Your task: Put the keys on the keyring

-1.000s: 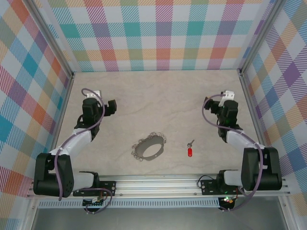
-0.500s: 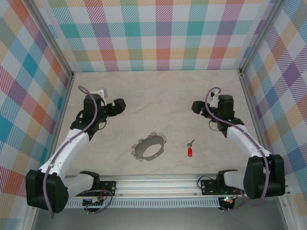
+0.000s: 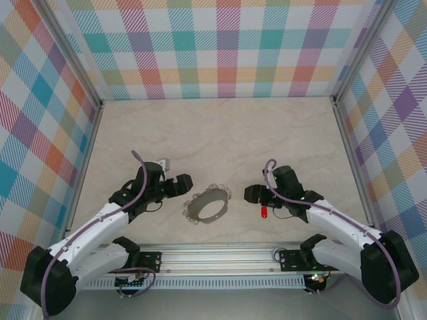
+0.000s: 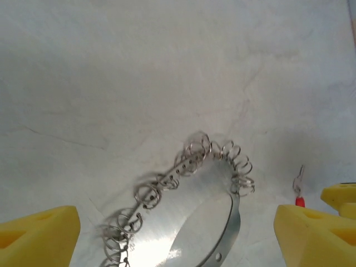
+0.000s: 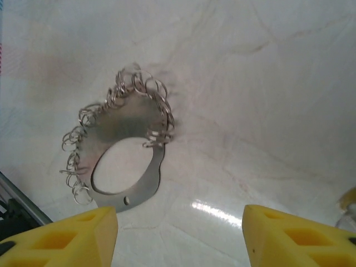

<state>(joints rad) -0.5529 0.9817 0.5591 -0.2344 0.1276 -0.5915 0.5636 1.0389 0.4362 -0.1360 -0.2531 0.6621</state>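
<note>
The keyring [image 3: 207, 205], a flat silver hoop with many small wire loops along its far rim, lies on the table's near middle. My left gripper [image 3: 189, 185] is open just left of it. In the left wrist view the keyring [image 4: 196, 207] lies ahead between the yellow fingertips [image 4: 39, 236] of my open left gripper [image 4: 175, 239]. The key [image 3: 264, 212], with a red head, lies right of the ring, close under my right gripper [image 3: 252, 193]. The key [image 4: 299, 192] is small beside the right fingertip. My right gripper [image 5: 181, 239] is open over bare table, the keyring [image 5: 123, 119] ahead to its left.
The beige marbled table [image 3: 220, 133] has free room behind the ring. Plaid walls [image 3: 227, 47] enclose three sides. A metal rail [image 3: 220, 255] with both arm bases runs along the near edge.
Both arms have swung inward and toward the near edge, the left to the ring and the right over the key. The right jaws have narrowed. Ring and key have not moved.
</note>
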